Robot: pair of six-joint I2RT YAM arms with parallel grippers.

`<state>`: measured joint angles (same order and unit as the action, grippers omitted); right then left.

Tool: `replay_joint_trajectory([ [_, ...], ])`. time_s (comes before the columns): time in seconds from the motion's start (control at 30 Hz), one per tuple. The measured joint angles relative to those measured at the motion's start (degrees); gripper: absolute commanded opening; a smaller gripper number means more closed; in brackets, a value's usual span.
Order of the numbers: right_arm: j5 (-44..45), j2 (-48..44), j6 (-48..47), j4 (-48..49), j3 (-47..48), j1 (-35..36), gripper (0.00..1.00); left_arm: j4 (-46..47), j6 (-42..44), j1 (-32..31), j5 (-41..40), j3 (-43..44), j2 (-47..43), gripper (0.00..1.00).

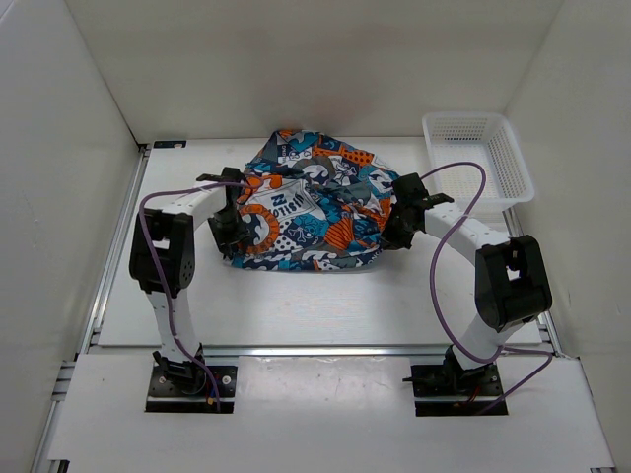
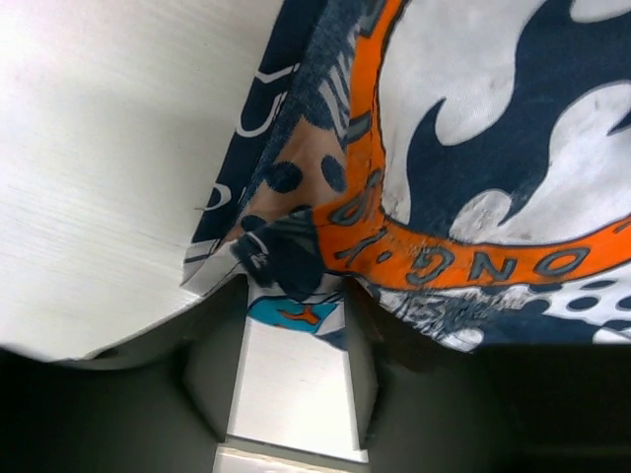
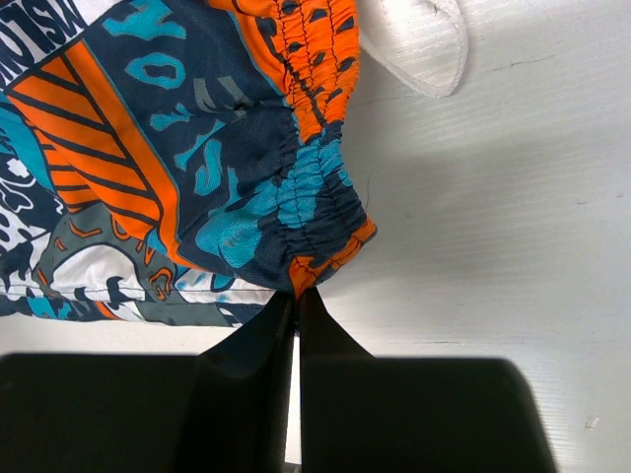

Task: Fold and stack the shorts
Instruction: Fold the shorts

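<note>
Shorts [image 1: 311, 207] are lying crumpled mid-tabletop [image 1: 296, 305], between the two arms. A white mesh basket [image 1: 483, 153] is sitting apart at the far right.

Left end effector [image 2: 291, 296] is closing on a bunched edge of fabric on the shorts' left side. Right end effector [image 3: 296, 296] is clamping the very tip of the gathered elastic waistband [image 3: 315, 187] on the right side.

Judgement: the arms are setting up to spread or fold. Both end effectors are sitting at the fabric's margin, and the right grip looks thin. Doing it well is looking like lifting both sides together, with even tension and the cloth low, or the corner may slip.
</note>
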<state>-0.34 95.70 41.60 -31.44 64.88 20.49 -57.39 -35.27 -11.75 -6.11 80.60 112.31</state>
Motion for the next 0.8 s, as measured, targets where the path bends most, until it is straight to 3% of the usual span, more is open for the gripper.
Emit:
replay_joint_trajectory([
  [0.33, 0.0, 0.0, 0.0, 0.0, 0.0, 0.0, 0.0, 0.7, -0.3, 0.0, -0.4, 0.0, 0.3, 0.1],
  [0.67, 0.2, 0.0, 0.0, -0.1, 0.0, 0.2, 0.0, -1.6, -0.2, 0.1, -1.2, 1.0, -0.6, 0.1],
  [0.8, 0.6, -0.1, -0.7, -1.6, 1.7, -0.1, 0.0, -4.7, 0.1, 1.5, -1.2, 6.1, -3.1, 0.1],
])
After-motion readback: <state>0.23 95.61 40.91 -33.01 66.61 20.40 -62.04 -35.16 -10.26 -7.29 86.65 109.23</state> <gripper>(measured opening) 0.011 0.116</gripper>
